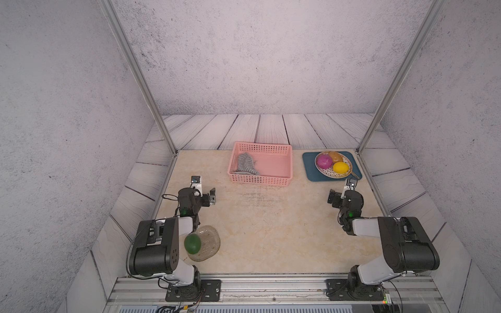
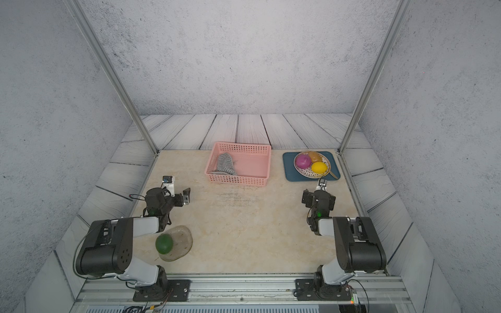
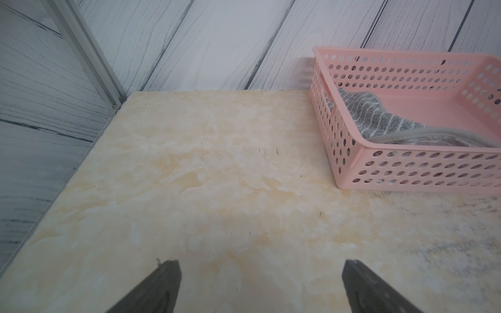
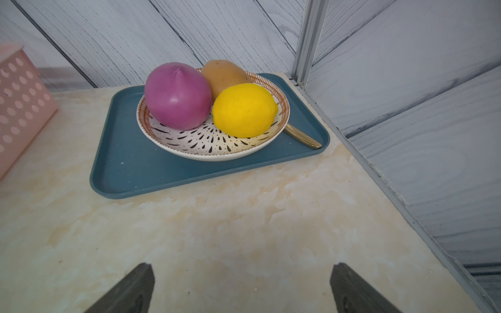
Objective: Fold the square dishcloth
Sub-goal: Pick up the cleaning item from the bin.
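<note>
**A:** Left hand [image 3: 260, 263] and right hand [image 4: 242, 265] hung wide, empty, over the tabletop [image 1: 271, 230].

**B:** Farther off, the dishcloth [image 1: 245, 164] lay bunched at the left end of the basket [image 1: 260, 180], against its wall. A pinch there could have snagged that wall and dragged the basket along.

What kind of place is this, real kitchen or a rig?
Probably a staged test cell, not a kitchen: printed-looking wall panels on an aluminium frame, with props like a pink basket and a plate of produce.
</note>
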You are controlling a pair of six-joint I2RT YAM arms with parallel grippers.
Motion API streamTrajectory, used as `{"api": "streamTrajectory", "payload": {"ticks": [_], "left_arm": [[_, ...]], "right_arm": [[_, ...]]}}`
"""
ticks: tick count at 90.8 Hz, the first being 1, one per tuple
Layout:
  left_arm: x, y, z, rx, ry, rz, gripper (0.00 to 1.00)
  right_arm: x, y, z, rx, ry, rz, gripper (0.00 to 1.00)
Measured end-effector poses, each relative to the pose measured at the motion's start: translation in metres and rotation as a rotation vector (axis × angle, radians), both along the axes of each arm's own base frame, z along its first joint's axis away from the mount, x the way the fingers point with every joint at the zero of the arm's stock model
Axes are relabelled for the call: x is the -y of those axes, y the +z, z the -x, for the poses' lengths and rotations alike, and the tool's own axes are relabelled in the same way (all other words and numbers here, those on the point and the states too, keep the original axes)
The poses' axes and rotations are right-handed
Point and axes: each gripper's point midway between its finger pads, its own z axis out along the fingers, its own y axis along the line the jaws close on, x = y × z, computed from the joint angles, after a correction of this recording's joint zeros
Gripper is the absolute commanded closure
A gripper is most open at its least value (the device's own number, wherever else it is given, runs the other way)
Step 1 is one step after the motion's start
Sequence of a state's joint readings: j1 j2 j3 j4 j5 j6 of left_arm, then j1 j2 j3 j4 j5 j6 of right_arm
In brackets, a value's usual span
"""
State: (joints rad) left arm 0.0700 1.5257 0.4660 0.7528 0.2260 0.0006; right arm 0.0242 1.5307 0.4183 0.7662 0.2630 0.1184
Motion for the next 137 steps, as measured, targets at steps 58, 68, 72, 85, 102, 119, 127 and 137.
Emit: {"api": "streamTrajectory", "payload": {"ticks": [58,68,72,85,102,119,127,137], "left_arm": [[0.001,-0.003,0.003,-0.026,-0.002,0.003,0.0],[-0.001,0.005,0.005,-0.053,0.008,0.009,0.0],[-0.002,0.015,0.005,-0.051,0.018,0.014,0.0],[-0.006,0.049,0.003,-0.018,0.057,0.042,0.0],[-0.005,0.069,0.009,-0.027,0.11,0.115,0.0],[0.036,0.09,0.009,-0.04,0.053,0.126,0.0],[0.068,0.111,0.004,-0.025,-0.021,0.13,0.0],[0.107,0.137,-0.005,0.001,-0.105,0.141,0.0]], "right_arm": [[0.0,0.001,0.001,-0.003,-0.003,0.001,0.01],[0.003,0.01,0.005,0.0,-0.018,0.004,0.01],[0.005,0.018,0.007,0.012,-0.031,0.005,0.01],[0.011,0.049,0.012,0.073,-0.07,0.002,0.01],[0.018,0.062,0.017,0.055,-0.122,-0.014,0.01],[0.022,0.067,0.017,-0.011,-0.169,-0.039,0.01],[0.025,0.072,0.014,-0.038,-0.2,-0.054,0.01],[0.029,0.077,0.01,-0.068,-0.238,-0.071,0.01]]}}
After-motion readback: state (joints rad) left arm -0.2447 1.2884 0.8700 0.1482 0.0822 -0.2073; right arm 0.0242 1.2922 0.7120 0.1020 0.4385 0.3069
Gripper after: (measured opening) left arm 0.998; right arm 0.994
